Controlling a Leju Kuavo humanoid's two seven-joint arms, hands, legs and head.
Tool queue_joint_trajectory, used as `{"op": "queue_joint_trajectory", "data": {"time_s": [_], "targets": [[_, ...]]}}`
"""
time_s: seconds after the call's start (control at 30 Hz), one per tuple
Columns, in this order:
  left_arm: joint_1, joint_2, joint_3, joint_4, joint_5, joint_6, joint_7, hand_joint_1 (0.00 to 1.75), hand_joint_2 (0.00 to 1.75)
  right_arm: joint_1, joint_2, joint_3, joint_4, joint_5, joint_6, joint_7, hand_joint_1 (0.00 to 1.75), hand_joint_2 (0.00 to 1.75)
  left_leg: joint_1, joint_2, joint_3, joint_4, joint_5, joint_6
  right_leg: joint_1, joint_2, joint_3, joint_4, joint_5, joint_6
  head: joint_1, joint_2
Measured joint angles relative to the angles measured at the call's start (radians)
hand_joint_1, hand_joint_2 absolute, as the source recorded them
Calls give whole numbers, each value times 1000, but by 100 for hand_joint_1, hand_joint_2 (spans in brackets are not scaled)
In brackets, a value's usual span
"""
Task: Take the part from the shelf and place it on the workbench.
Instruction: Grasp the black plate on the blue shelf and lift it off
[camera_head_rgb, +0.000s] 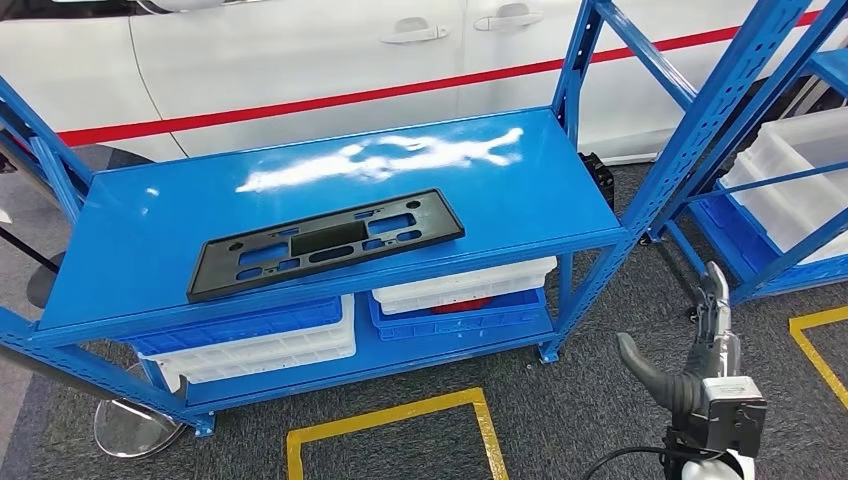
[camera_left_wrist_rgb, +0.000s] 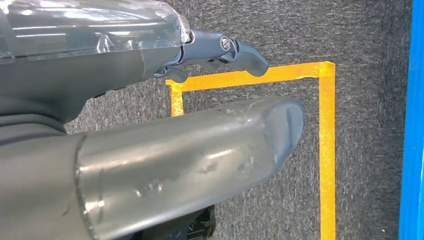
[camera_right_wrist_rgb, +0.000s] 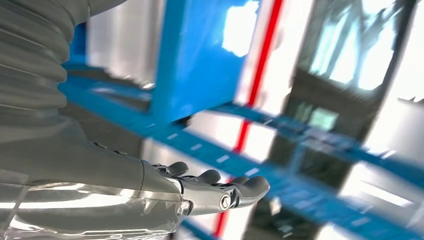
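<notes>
Head view: black plastic panel lies on the blue shelf.
My right hand and left hand hang empty, fingers loose; placing is still to come.

Car workshop: blue steel racks, white car body, parts bins, yellow floor tape.

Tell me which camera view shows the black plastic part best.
The head view. There the black plastic part lies flat and whole on the blue shelf top, its cut-outs plain to see. The left wrist view looks at grey carpet and yellow floor tape, and the right wrist view is a blur of blue framing; neither helps with the part.
</notes>
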Motion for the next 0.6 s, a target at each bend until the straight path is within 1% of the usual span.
{"op": "queue_joint_trajectory", "data": {"time_s": [0.37, 0.5, 0.6], "targets": [[-7, 0, -24, 12, -8, 0, -12, 0, 0, -10, -65, 371, -216, 64, -42, -8, 0, 175, 0, 0, 0, 0, 0, 0, 0, 0, 0, 0, 0, 0, 0, 0], [-9, 0, -32, 16, -12, -2, -17, 0, 0, -21, -90, 503, -278, 88, -59, -3, 0, 175, -1, -1, -2, 4, -1, 1, -2, -1, -1, -1, 1, 2, 0, 0], [-10, 0, -41, 19, -16, -4, -21, 0, 0, -30, -107, 606, -317, 102, -78, 17, 0, 175, -1, -2, -4, 7, -2, 4, -2, -1, -1, -1, 2, 4, 0, 0]]}}
